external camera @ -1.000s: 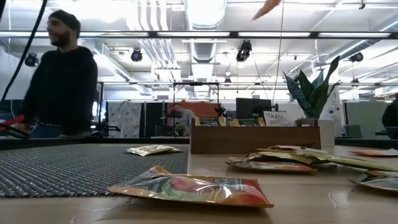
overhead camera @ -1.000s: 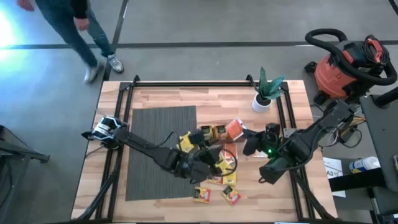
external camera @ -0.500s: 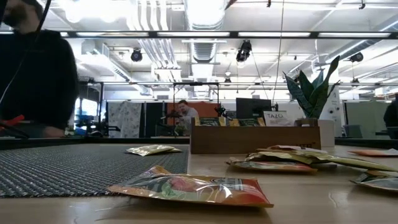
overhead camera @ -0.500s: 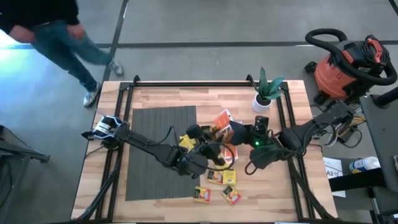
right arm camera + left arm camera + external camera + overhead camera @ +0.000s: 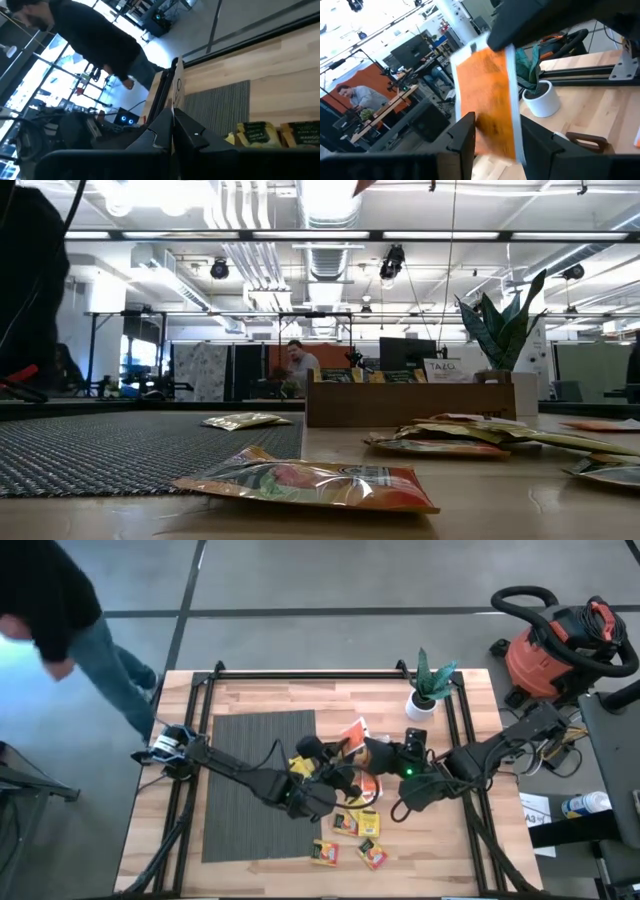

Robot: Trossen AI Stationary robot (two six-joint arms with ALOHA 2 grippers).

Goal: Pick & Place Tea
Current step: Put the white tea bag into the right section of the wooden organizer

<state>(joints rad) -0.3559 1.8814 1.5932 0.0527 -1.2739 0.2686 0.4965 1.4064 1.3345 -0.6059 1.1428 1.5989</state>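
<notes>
Your right gripper (image 5: 366, 747) pinched shut on orange tea sachet (image 5: 487, 100), held mid-air over table centre; left gripper (image 5: 495, 137) jaws part open, straddling sachet, nothing clamped; release early and sachet drops onto pile (image 5: 350, 820); person (image 5: 60, 620) close behind table.

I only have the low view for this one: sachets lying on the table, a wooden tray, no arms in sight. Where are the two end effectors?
Observer: Both are up over the middle of the table, above your frame, the left end effector facing the right end effector.
Operator: Is either holding tea?
Observer: Yes. The right one is shut on an orange sachet, off the table.
Operator: And the left one?
Observer: Its fingers stand open on either side of that same sachet. I cannot tell if they touch it.
</notes>
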